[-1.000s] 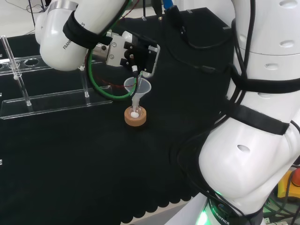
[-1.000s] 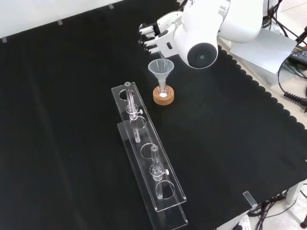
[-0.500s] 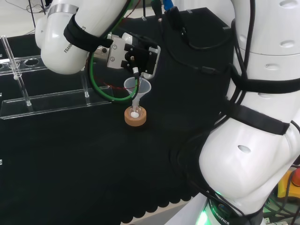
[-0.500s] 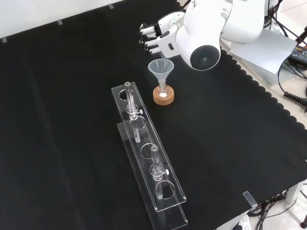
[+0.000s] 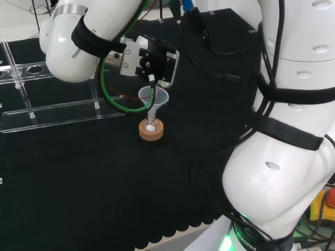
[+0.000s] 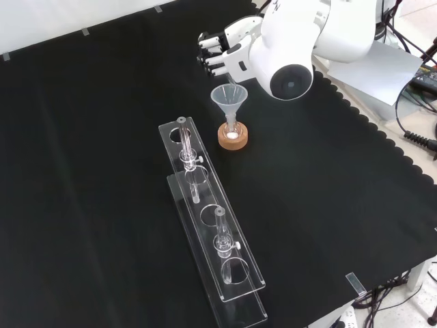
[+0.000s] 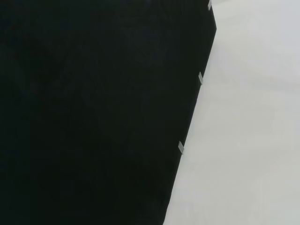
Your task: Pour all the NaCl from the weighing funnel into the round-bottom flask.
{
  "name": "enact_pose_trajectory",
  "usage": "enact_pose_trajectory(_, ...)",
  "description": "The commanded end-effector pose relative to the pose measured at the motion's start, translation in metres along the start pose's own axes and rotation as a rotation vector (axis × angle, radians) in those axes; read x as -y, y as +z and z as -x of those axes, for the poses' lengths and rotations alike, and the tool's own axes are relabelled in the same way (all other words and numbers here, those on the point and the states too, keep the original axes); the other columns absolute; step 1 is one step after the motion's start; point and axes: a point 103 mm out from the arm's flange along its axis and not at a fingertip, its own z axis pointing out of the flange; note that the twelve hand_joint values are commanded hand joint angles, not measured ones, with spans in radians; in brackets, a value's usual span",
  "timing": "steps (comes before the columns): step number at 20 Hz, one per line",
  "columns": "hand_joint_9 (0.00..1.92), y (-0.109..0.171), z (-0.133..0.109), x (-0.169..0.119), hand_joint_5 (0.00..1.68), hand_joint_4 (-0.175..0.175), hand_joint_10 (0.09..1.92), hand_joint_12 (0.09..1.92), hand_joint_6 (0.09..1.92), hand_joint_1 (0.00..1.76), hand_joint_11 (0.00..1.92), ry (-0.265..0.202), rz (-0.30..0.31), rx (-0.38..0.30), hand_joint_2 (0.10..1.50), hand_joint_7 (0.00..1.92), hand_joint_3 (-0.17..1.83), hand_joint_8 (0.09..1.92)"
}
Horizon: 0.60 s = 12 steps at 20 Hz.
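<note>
A small round-bottom flask [image 5: 151,127] [image 6: 233,134] sits in a cork ring stand [image 5: 151,134] [image 6: 233,141], with white powder showing at its bottom. A clear plastic funnel [image 5: 154,97] [image 6: 229,98] stands in its neck. The black and white hand [image 5: 148,58] [image 6: 220,52] hovers just above that funnel, fingers curled round a thin glass weighing funnel [image 5: 152,83] [image 6: 232,83]. The weighing funnel is tipped steeply, its lower end inside the plastic funnel's cone. What it holds I cannot make out.
One long clear acrylic rack [image 5: 57,112] [image 6: 218,246] with upright glass tubes lies beside the flask, at the left in the head view and below it in the front view. The wrist view has black cloth [image 7: 93,112] and its edge against a pale floor.
The hand has held still over the last second. The weighing funnel stays tipped into the plastic funnel; flask and rack have not moved.
</note>
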Motion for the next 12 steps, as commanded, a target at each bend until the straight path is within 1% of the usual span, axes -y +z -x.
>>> enact_pose_trajectory(1, 0.91, 0.001, 0.001, 0.000, 1.08, 0.175, 0.43, 1.21, 0.91, 1.06, 0.59, 0.003, -0.004, 0.001, 1.15, 0.55, -0.17, 0.60)
enact_pose_trajectory(3, 0.91, 0.002, 0.001, 0.000, 1.08, 0.175, 0.43, 1.21, 0.91, 1.06, 0.60, 0.002, -0.001, -0.014, 1.15, 0.55, -0.17, 0.60)
enact_pose_trajectory(8, 0.91, 0.010, 0.003, -0.004, 1.08, 0.175, 0.43, 1.21, 0.91, 1.06, 0.60, -0.010, 0.007, -0.088, 1.15, 0.55, -0.17, 0.60)
enact_pose_trajectory(12, 0.91, 0.013, 0.005, -0.006, 1.08, 0.175, 0.43, 1.20, 0.90, 1.06, 0.60, -0.015, 0.008, -0.115, 1.15, 0.55, -0.17, 0.60)
